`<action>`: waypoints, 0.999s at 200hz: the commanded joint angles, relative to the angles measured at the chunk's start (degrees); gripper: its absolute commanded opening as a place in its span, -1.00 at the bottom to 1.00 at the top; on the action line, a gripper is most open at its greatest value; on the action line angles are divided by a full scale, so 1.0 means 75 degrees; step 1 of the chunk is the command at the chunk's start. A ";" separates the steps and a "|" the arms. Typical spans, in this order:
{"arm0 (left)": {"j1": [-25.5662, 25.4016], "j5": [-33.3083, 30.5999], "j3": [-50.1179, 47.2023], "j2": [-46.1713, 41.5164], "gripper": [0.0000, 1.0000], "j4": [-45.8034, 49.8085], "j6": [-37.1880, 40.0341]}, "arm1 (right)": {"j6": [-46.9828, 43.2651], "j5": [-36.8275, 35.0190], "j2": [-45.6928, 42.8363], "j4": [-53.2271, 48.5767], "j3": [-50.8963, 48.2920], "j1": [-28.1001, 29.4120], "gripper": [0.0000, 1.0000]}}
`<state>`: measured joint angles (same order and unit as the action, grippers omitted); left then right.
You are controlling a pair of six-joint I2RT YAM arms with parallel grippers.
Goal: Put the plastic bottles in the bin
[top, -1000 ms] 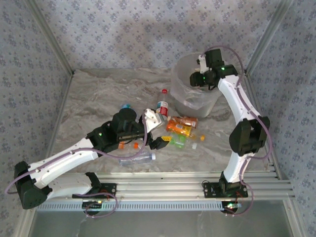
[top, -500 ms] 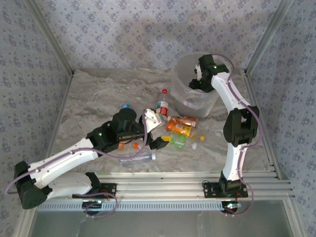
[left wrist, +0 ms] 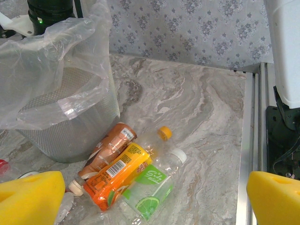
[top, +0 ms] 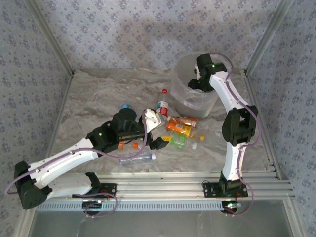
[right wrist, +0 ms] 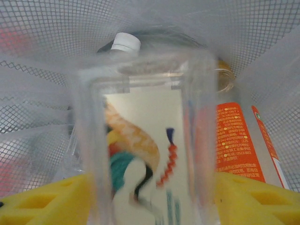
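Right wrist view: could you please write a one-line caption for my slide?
A blurred clear bottle between the right claw's yellow pads, above other bottles inside the mesh bin.

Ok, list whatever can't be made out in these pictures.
1. Right wrist view: the bottle at the right end effector is blurred, so whether it is held or loose is unclear, and its label is unreadable.
2. Top view: the right arm covers the bin mouth, so the bottles inside can't be counted.
3. Top view: the left arm hides part of the pile.
4. Left wrist view: the bottom edge cuts off the pads.
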<state>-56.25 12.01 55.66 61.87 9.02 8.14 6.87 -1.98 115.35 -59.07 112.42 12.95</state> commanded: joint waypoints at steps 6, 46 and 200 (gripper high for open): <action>0.0026 0.0072 -0.0020 -0.0128 0.99 -0.0077 0.0101 | 0.0028 -0.0068 -0.0189 -0.0414 0.0288 0.0019 0.43; 0.0023 0.0069 -0.0027 -0.0141 0.99 -0.0071 0.0110 | 0.0026 0.0006 -0.0386 -0.0560 0.0456 -0.0004 0.47; 0.0024 -0.0113 -0.0083 -0.0251 0.99 -0.0102 0.0136 | 0.0280 0.0497 -0.5252 0.1139 -0.2788 0.0350 0.42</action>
<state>-56.25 11.07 55.64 60.80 9.02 8.58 8.38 1.32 80.66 -52.18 95.44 13.54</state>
